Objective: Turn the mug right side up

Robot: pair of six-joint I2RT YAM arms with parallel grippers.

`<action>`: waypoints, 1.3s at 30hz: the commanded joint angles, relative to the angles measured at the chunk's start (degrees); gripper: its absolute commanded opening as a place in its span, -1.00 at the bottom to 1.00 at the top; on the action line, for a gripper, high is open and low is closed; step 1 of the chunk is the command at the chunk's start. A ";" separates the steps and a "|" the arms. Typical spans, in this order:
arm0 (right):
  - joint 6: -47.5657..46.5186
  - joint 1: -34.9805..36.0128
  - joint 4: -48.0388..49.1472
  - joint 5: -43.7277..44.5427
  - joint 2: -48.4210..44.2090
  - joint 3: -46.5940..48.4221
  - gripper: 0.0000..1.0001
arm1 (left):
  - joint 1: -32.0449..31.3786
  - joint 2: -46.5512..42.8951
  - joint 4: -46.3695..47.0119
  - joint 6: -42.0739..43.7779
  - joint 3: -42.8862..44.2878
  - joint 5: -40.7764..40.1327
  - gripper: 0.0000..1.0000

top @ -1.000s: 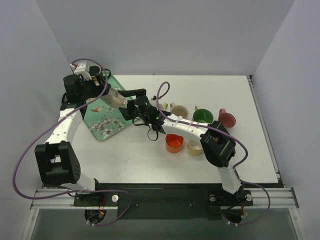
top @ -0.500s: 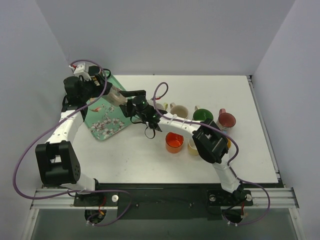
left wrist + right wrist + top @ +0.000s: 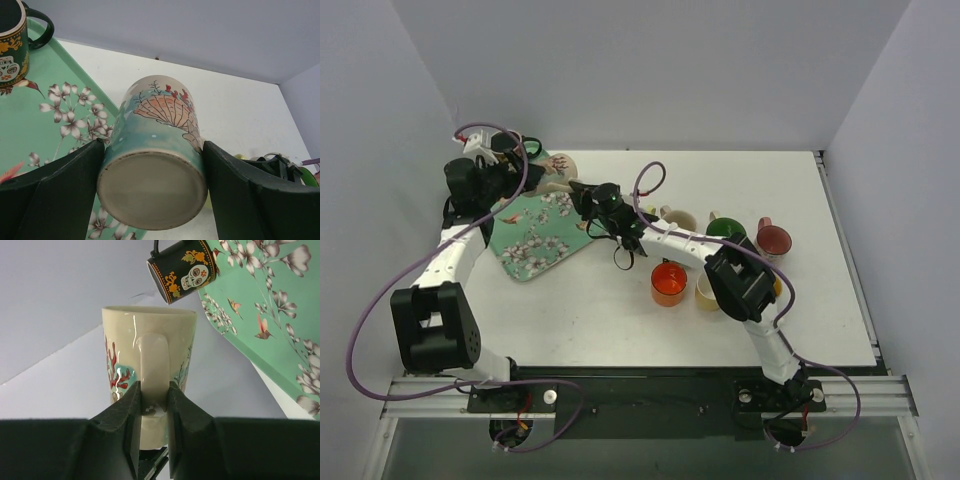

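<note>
The mug [image 3: 155,160] is tall and cream, painted with teal, shells and red coral. It hangs in the air over the tray's far end [image 3: 558,163], tipped on its side with its bare base facing the left wrist camera. My left gripper [image 3: 152,150] is shut on its body, one finger flat against each side. My right gripper [image 3: 154,387] is shut on the mug's handle [image 3: 152,355], with both pads pressed to the loop. From above, the left gripper [image 3: 552,175] and the right gripper [image 3: 582,193] meet at the mug.
A green flowered tray [image 3: 535,240] lies at the table's left. A black skull mug [image 3: 12,40] stands at its far corner. An orange cup [image 3: 669,284], cream cup [image 3: 678,220], green cup [image 3: 725,230], red cup [image 3: 773,239] and yellow cup [image 3: 708,292] sit right of centre.
The right gripper has moved slightly back at the mug and shut on its handle. The left gripper has carried the mug a little farther back.
</note>
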 commanded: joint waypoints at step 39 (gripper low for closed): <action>-102.12 8.16 15.96 -5.59 -10.94 -6.59 -1.00 | 11.34 0.91 -6.49 13.36 -0.21 13.48 0.11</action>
